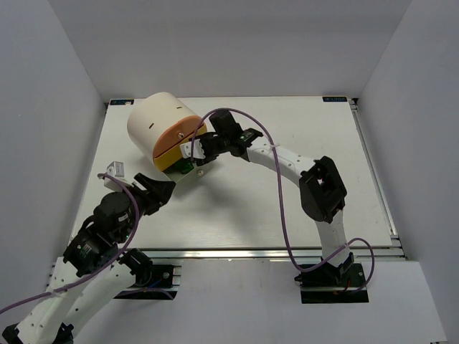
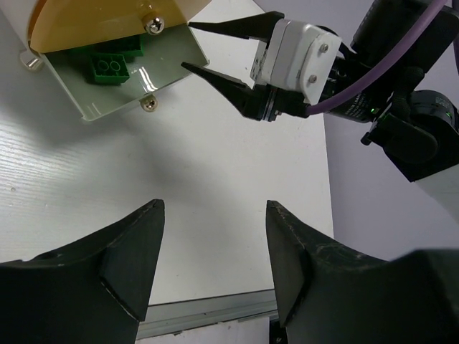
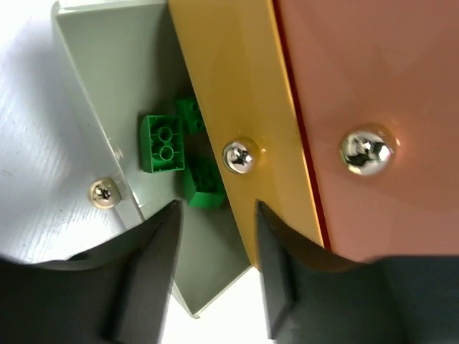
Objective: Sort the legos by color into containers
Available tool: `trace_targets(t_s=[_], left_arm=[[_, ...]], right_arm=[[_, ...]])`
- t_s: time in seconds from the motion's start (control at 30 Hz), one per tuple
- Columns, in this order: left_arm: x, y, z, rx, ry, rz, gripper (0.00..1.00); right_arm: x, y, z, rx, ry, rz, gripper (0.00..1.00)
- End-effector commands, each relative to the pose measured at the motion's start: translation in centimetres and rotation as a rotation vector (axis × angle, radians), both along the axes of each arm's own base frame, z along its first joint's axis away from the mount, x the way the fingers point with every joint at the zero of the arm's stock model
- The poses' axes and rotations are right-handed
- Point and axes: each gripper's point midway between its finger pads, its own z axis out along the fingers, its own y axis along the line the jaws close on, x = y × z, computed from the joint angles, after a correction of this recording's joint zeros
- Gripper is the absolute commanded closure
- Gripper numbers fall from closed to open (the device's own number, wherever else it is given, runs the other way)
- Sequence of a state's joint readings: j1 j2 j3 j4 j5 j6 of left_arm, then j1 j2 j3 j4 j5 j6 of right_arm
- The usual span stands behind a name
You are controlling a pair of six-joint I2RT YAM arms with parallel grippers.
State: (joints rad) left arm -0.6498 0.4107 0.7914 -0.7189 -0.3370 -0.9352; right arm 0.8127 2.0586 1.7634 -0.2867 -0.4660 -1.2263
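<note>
1. The left claw (image 1: 156, 188) is nearest, high over the near-left part of the flat white surface (image 1: 237, 208). Its two dark fingers (image 2: 129, 265) are spread apart with nothing between them, and they point toward the drum.
2. In the left wrist view, a bare stretch of surface lies between the left claw and the open drawer, so the two are well apart.
3. The right arm reaches from its base at the near right across the surface to the left. A thin purple cable (image 1: 281, 208) loops along it.
4. The right claw (image 2: 186, 46) is at the mouth of the open drawer. Its black pointed fingers are apart and grip nothing. In the right wrist view, the gap between them lies over the drawer's corner and the lower edge of the yellow front.
5. The grey wedge-shaped drawer (image 2: 172, 64) stands out from the drum, low against the surface. It has a small round metal knob (image 3: 104, 191) on its front wall.
6. The green studded plastic bricks (image 3: 163, 143) lie inside this grey drawer. One shows its two studs in the open, just beside the drawer wall. Two more green pieces sit partly under the yellow front, and I cannot tell whether they touch each other.
7. The yellow drawer front (image 3: 222, 72) and the orange drawer front (image 3: 358, 72) beside it sit flush in the drum, each with its own shiny knob.
8. The big cream-white cylindrical drum (image 1: 154, 118) is farthest, at the far left of the surface, with its flat coloured face turned toward the right claw.
</note>
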Motion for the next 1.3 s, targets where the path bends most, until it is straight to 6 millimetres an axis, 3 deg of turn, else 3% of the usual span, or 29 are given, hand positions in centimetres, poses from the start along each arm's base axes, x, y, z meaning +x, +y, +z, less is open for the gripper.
trace_targets(t_s=[0.0,0.1,0.17,0.23,0.27,0.3,0.33,0.4,0.43,0.47,0.5,0.53,0.57,0.63,0.67,0.97,1.27], left_arm=[[0.3,-0.2,-0.2,0.008,0.008,0.003,0.32],[0.8,-0.8,-0.7,0.024,0.031,-0.005,0.58],[1.4,-1.2,-1.0,0.049,0.039,-0.013,0.83],[2.4,-2.1,-1.4,0.087,0.055,-0.03,0.91],[2.9,-2.4,-1.7,0.134,0.053,-0.046,0.92],[3.8,-3.0,-2.6,0.179,0.084,-0.054,0.92],[4.5,-3.2,-2.6,0.234,0.079,-0.068,0.92],[5.9,-3.5,-3.4,0.311,0.101,-0.062,0.92],[7.0,-4.0,-5.0,0.375,0.145,-0.068,0.92],[7.9,-3.7,-4.6,0.435,0.138,-0.048,0.92],[8.8,-3.4,-5.1,0.478,0.157,-0.028,0.92],[9.8,-3.5,-6.6,0.561,0.197,-0.032,0.92],[10.9,-2.9,-5.7,0.601,0.186,0.021,0.93],[12.5,-1.8,-7.1,0.721,0.234,0.058,0.93],[13.2,-1.3,-6.7,0.753,0.229,0.094,0.92],[16.8,3.1,-8.9,0.962,0.298,0.211,0.92],[19.2,4.5,-8.8,0.942,0.242,0.282,0.86]], right_arm=[[0.2,0.3,4.5,0.104,-0.001,-0.044,0.52],[0.0,-0.8,6.6,0.179,0.135,-0.149,0.95],[0.0,-2.4,8.4,0.257,0.297,-0.255,1.0],[-0.6,-4.0,7.1,0.266,0.447,-0.324,1.0],[-0.8,-4.8,8.5,0.311,0.487,-0.364,1.0],[-0.6,-6.1,8.1,0.333,0.586,-0.441,1.0],[-1.2,-7.1,6.2,0.313,0.644,-0.479,1.0],[-1.2,-8.9,6.6,0.347,0.675,-0.532,1.0],[-1.5,-10.0,4.8,0.328,0.692,-0.57,1.0],[-1.8,-10.7,5.4,0.349,0.673,-0.578,1.0],[-0.8,-11.4,6.1,0.402,0.622,-0.6,1.0],[-0.9,-12.5,4.6,0.393,0.628,-0.63,1.0],[-1.0,-13.0,5.4,0.415,0.605,-0.633,1.0],[-0.4,-14.2,5.3,0.427,0.596,-0.664,1.0],[-0.4,-14.9,5.3,0.431,0.595,-0.677,1.0],[-0.1,-16.6,4.7,0.459,0.636,-0.718,1.0],[-0.3,-16.7,4.6,0.463,0.672,-0.694,1.0]])
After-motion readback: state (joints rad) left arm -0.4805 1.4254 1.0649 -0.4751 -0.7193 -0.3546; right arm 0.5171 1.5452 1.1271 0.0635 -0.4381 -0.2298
